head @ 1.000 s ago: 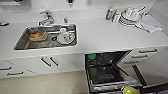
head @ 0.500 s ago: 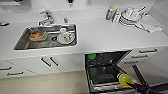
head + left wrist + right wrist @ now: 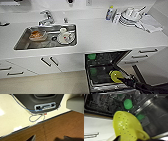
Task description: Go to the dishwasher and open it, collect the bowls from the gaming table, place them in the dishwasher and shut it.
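The dishwasher [image 3: 106, 58] stands open under the white counter, its dark rack [image 3: 100, 77] still inside. My right gripper [image 3: 125, 80] is shut on the rim of a yellow-green bowl [image 3: 115, 76] with small holes and holds it over the right side of the open door. In the right wrist view this bowl [image 3: 126, 127] hangs tilted above the open door. One green round piece sits in the rack, and the head view shows it too [image 3: 92, 56] [image 3: 93, 72]. My left gripper [image 3: 50, 139] hangs open over a wooden floor. The gaming table is out of view.
A steel sink [image 3: 22, 42] on the left holds an orange-brown item [image 3: 37, 35] and white dishes [image 3: 65, 37], with a faucet [image 3: 46, 17] behind. Stacked white plates [image 3: 130, 16], a bottle [image 3: 109, 13] and a cloth [image 3: 150, 23] crowd the counter's right. White cabinet doors [image 3: 47, 62] flank the dishwasher.
My right gripper has carried the yellow-green bowl a little to the left, further over the open door. The counter and sink look the same.
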### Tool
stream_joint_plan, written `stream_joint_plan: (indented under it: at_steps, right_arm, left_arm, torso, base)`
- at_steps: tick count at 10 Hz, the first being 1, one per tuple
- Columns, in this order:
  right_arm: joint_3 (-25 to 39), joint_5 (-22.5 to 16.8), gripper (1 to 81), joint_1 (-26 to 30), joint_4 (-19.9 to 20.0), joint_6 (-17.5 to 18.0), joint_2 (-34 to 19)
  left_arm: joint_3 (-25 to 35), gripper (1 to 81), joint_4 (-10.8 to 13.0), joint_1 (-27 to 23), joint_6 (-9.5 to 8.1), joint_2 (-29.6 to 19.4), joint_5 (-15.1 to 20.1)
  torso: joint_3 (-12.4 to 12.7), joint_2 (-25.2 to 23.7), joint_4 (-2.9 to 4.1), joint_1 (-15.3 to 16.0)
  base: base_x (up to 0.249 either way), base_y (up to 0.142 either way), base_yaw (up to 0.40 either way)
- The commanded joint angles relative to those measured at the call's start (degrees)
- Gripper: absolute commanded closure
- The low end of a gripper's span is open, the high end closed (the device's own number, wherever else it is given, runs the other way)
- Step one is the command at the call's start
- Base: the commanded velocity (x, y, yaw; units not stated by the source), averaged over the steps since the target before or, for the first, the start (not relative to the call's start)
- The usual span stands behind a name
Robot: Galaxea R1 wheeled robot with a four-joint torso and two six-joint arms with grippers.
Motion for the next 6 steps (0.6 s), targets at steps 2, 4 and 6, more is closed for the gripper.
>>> stream_joint_plan:
  at_steps: [2, 4, 6]
  right_arm:
    - [3.1, -12.1, 1.0, 6.5, -0.3, 0.0, -3.2]
    - [6.8, -20.0, 1.0, 5.1, -0.2, -0.5, -7.5]
    - [11.0, -26.5, 1.0, 1.7, -0.2, -0.7, -12.7]
  left_arm:
    - [0.4, 1.0, -0.8, 3.1, -1.17, 1.0, 3.3]
    - [0.4, 1.0, -2.5, 2.8, -3.13, 1.4, 5.2]
    - [0.4, 1.0, -3.8, 2.7, -3.13, 1.5, 6.1]
  torso:
    - [0.0, 0.0, 0.00, 0.0]
    - [0.0, 0.0, 0.00, 0.0]
    - [0.0, 0.0, 0.00, 0.0]
  base:
    - [0.000, 0.000, 0.000]
    - [0.000, 0.000, 0.000]
    - [0.000, 0.000, 0.000]
